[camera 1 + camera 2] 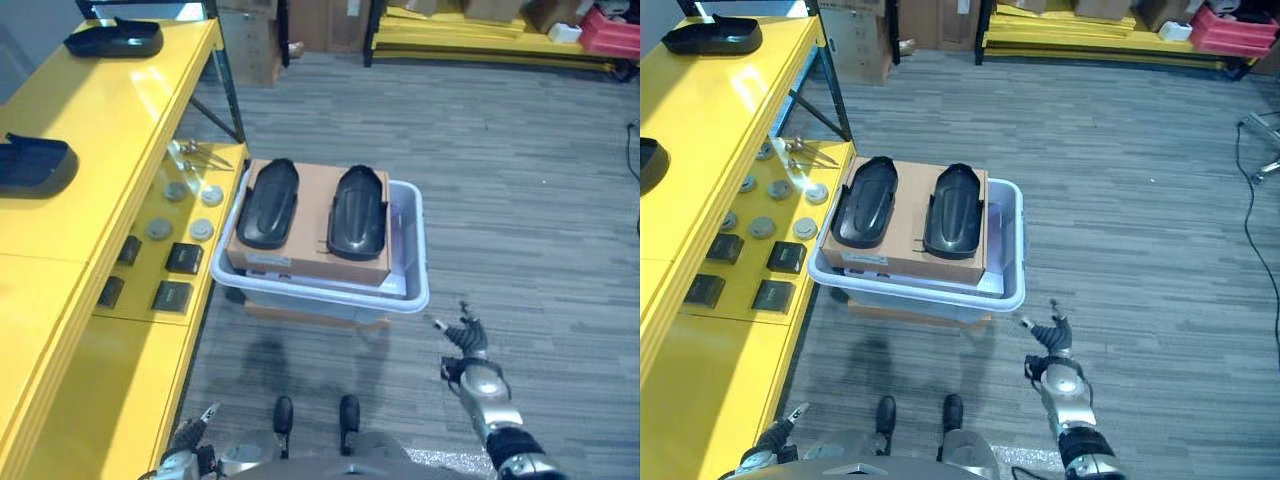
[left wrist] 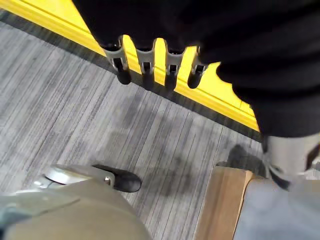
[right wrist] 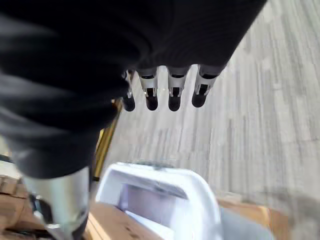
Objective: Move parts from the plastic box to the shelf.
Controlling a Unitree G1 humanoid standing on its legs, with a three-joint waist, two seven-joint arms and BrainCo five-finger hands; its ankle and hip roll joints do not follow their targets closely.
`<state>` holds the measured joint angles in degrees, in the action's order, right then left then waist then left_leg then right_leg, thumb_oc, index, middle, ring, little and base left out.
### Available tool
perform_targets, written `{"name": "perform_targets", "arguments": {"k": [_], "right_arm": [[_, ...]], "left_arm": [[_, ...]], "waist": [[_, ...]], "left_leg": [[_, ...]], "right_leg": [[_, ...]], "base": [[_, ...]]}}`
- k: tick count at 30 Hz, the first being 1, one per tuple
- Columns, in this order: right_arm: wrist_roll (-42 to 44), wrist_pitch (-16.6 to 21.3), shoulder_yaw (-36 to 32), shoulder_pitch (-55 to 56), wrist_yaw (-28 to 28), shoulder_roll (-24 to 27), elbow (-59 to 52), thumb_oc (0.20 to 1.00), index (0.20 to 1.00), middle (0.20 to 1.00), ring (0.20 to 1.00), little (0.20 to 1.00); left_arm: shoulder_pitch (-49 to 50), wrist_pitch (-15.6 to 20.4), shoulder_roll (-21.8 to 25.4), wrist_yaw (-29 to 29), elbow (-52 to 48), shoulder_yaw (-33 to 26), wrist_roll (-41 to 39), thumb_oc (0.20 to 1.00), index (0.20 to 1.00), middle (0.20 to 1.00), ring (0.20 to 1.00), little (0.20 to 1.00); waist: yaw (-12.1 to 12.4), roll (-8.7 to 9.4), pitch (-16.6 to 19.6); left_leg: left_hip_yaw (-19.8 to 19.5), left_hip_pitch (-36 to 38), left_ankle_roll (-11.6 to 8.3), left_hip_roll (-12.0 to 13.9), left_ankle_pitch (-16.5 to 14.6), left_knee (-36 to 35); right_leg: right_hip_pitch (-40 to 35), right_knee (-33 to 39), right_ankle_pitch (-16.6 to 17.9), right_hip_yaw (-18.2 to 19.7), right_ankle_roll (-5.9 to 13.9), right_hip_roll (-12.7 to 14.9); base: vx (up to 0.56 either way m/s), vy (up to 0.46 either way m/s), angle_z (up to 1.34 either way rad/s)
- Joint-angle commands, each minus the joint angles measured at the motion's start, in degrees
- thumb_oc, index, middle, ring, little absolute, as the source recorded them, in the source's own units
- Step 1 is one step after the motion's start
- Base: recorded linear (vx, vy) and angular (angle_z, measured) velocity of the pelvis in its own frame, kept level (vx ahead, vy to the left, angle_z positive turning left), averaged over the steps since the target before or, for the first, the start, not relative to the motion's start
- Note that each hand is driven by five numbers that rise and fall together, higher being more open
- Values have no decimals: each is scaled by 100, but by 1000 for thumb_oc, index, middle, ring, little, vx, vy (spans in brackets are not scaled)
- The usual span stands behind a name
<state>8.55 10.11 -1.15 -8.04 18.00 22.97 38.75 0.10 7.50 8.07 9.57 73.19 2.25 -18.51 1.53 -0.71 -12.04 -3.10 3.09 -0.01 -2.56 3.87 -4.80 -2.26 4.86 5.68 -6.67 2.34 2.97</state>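
A pale plastic box (image 1: pixel 414 290) stands on a cardboard carton on the grey floor (image 1: pixel 520 180) just beside the yellow shelf (image 1: pixel 110 110). A flat cardboard carton (image 1: pixel 312 225) lies across the top of the box, and two black moulded parts rest on it side by side: the left part (image 1: pixel 268 203) and the right part (image 1: pixel 359 211), close together but apart. Two more black parts already sit on the shelf's top level, one at the far end (image 1: pixel 115 40) and one nearer (image 1: pixel 35 166). On a lower level of the shelf lie round grey discs (image 1: pixel 180 210) and small dark blocks (image 1: pixel 172 278).

The right hand (image 1: pixel 472 368) hangs low over the floor, near the box's near right corner but apart from it, its fingers (image 3: pixel 172 92) straight and relaxed, holding nothing. The left hand (image 1: pixel 188 447) shows at the lower edge beside the shelf front, its fingers (image 2: pixel 145 65) likewise straight and empty.
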Motion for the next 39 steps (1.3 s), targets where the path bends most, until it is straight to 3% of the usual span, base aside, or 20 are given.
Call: {"name": "perform_targets", "arguments": {"k": [1, 6, 13, 16, 19, 31, 39], "right_arm": [[-155, 408, -200, -157, 262, 362, -355, 1000, 1000, 1000, 1000, 1000], [-415, 309, 26, -1178, 486, 871, -90, 1000, 1000, 1000, 1000, 1000], [-284, 41, 1032, -3286, 318, 1603, 1507, 1000, 1000, 1000, 1000, 1000], [-662, -155, 1447, -4211, 537, 2169, 1917, 1000, 1000, 1000, 1000, 1000], [-1120, -306, 1843, -4646, 682, 2421, 1965, 1000, 1000, 1000, 1000, 1000], [-868, -438, 2657, -6112, 634, 2784, 3356, 1000, 1000, 1000, 1000, 1000], [-689, -512, 2729, -6218, 474, 2567, 3785, 1000, 1000, 1000, 1000, 1000]], "left_arm": [[-353, 82, -59, 13, 341, 153, 212, 1000, 1000, 1000, 1000, 1000], [-329, 114, 71, -33, 282, 259, 225, 1000, 1000, 1000, 1000, 1000], [-620, 126, 219, -58, 295, 885, 398, 1000, 1000, 1000, 1000, 1000], [-835, 185, 248, 29, 135, 1157, 386, 1000, 1000, 1000, 1000, 1000], [-923, 201, 312, 85, 74, 1232, 379, 1000, 1000, 1000, 1000, 1000], [-1080, 263, 343, 15, -323, 1653, -167, 1000, 1000, 1000, 1000, 1000], [-1262, 239, 242, -4, -339, 1780, -276, 1000, 1000, 1000, 1000, 1000]], "waist": [[75, -4, 145], [237, -45, 32], [476, 8, -433], [485, 13, -637], [536, 44, -690], [788, -104, -1056], [833, -150, -1245]], "left_leg": [[-21, -189, -258, 443, 6, -20], [7, -360, -284, 463, 2, -20], [-74, -1122, -351, 452, 224, -20], [-203, -1606, -398, 368, 351, -20], [-238, -1771, -407, 336, 385, -20], [-522, -2501, -440, 171, 610, -20], [-610, -2918, -451, 104, 716, -20]], "right_leg": [[25, 14, 7, 65, 312, 212], [218, 14, 90, 15, 384, 248], [939, 14, 372, -31, 439, 287], [1327, 14, 478, -137, 490, 353], [1477, 14, 512, -123, 503, 375], [2032, 14, 663, -271, 568, 473], [2388, 14, 753, -283, 617, 511]], "base": [[49, 0, 4], [-31, 13, 0], [-130, 28, 0], [-51, 72, 48], [-5, 43, 16], [-9, 17, 10], [-5, 13, 8]]}}
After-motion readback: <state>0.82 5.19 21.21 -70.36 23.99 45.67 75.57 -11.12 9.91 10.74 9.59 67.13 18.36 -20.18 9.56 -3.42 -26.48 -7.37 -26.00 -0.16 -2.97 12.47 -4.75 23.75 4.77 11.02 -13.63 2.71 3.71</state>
